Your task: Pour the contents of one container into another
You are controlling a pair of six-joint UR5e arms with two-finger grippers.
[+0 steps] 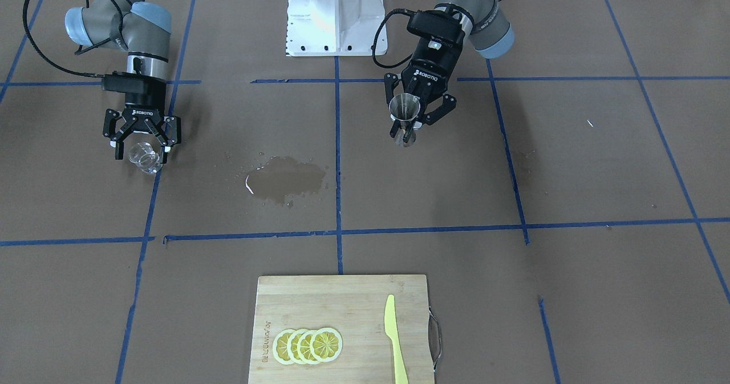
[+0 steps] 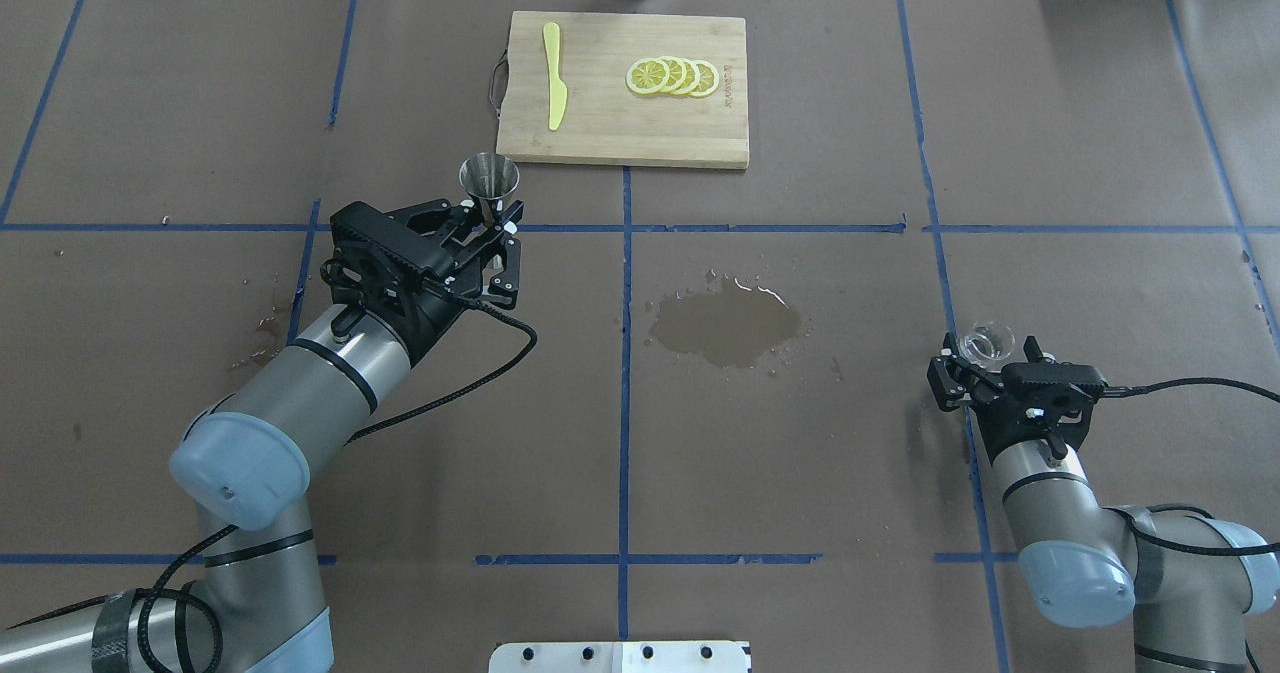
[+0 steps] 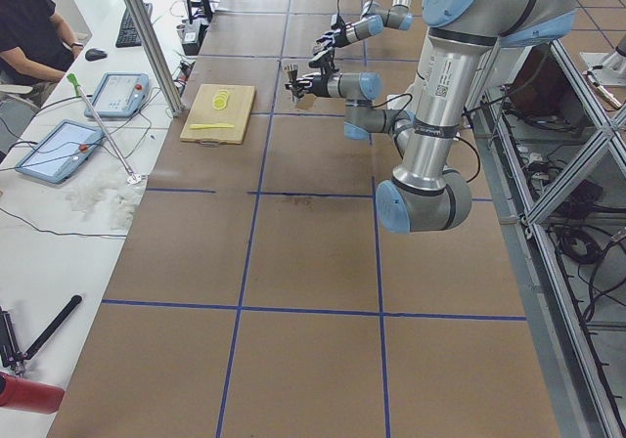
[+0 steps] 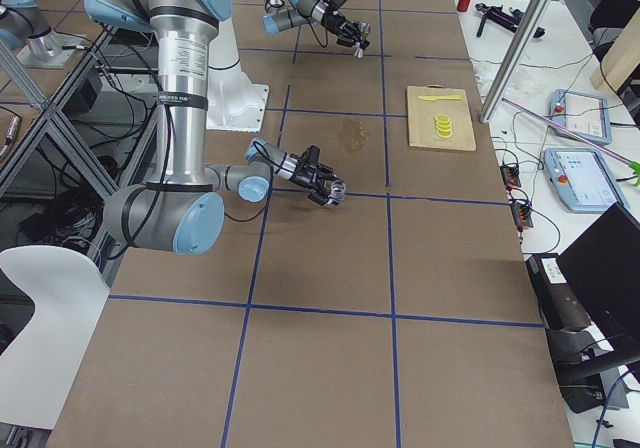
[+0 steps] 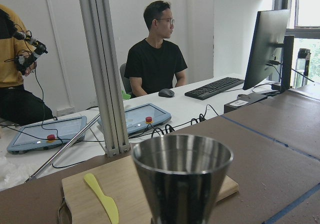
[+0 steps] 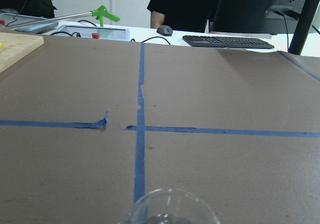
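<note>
The steel jigger stands upright between the fingers of my left gripper, which is shut on its narrow waist. In the overhead view this jigger sits just short of the cutting board, and its open rim fills the left wrist view. The clear glass tumbler is upright at the tips of my right gripper, whose fingers stand open around it. Overhead, the tumbler is far to the right of the jigger. Only the tumbler's rim shows in the right wrist view.
A dark wet patch lies on the brown table cover between the two arms. A wooden cutting board at the far edge carries lemon slices and a yellow knife. Operators sit beyond that edge.
</note>
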